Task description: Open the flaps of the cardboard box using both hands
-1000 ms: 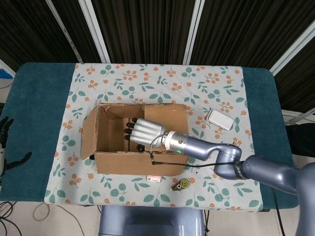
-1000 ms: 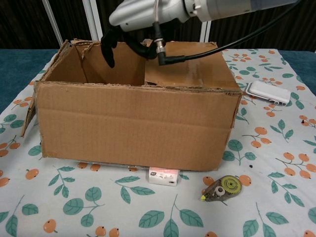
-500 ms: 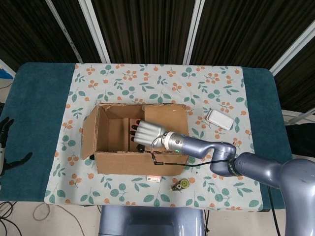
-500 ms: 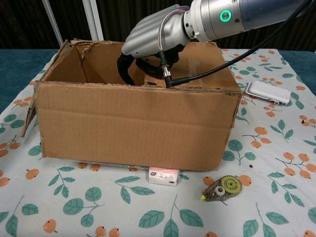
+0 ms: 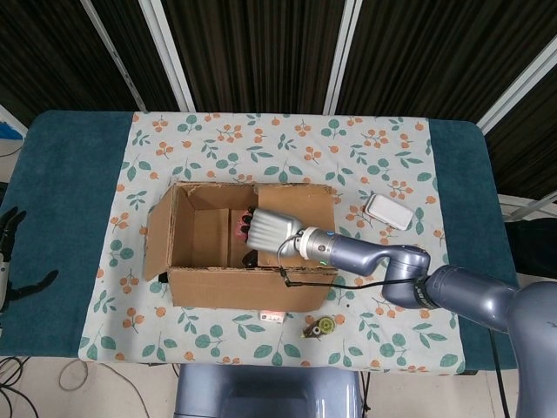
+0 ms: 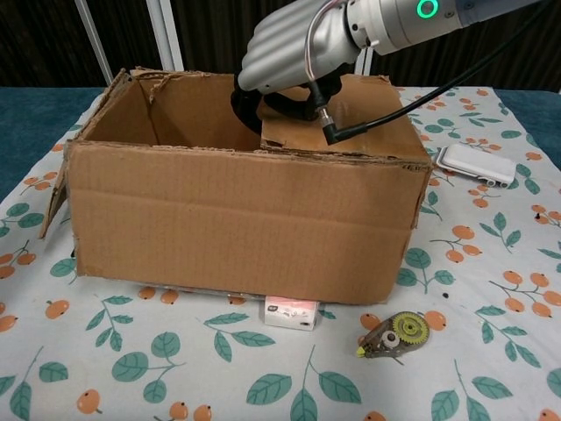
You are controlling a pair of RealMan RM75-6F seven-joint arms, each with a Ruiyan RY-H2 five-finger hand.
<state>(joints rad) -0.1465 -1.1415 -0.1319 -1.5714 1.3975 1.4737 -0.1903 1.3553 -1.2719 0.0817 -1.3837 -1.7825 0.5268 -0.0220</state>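
The cardboard box (image 5: 235, 283) (image 6: 237, 219) stands mid-table on the flowered cloth. Its left flap (image 5: 157, 235) hangs open outward. Its right flap (image 5: 300, 205) (image 6: 351, 123) lies folded in over the right half of the box. My right hand (image 5: 271, 228) (image 6: 289, 39) hovers over the flap's free edge, and its dark fingers (image 6: 250, 101) curl down around that edge into the box. My left hand (image 5: 9, 228) shows only at the far left edge, well away from the box, fingers spread and holding nothing.
A white case (image 5: 389, 211) (image 6: 473, 164) lies right of the box. A correction tape dispenser (image 5: 319, 327) (image 6: 394, 333) and a small white packet (image 5: 272, 317) (image 6: 291, 312) sit in front of it. Something pink (image 5: 241, 226) lies inside the box.
My right hand has moved right from the box's open middle to the inner edge of the right flap, and its fingers have closed slightly.
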